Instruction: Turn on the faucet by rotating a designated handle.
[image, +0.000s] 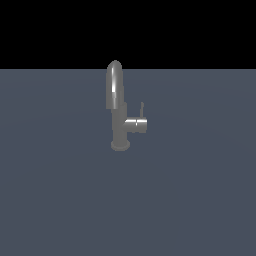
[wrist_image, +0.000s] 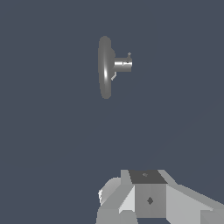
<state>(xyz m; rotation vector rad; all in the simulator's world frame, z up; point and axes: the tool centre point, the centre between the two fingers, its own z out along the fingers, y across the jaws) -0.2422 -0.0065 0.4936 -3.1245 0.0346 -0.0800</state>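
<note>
The faucet (image: 117, 107) is a grey metal tap standing upright on a flat grey-blue surface, its arched spout curving toward the camera. A short side cylinder (image: 136, 125) sticks out toward the exterior view's right. The handle (image: 142, 109), a thin grey stick, rises from the end of that cylinder. The wrist view looks down on the faucet (wrist_image: 105, 68), where the handle (wrist_image: 128, 55) shows only as a small nub. Only grey blocky parts of my gripper (wrist_image: 146, 177) show at the wrist view's edge, well away from the faucet. The exterior view does not show the gripper, and its jaws cannot be made out.
The grey-blue floor (image: 200, 200) spreads flat around the faucet. Beyond its far edge the background is black.
</note>
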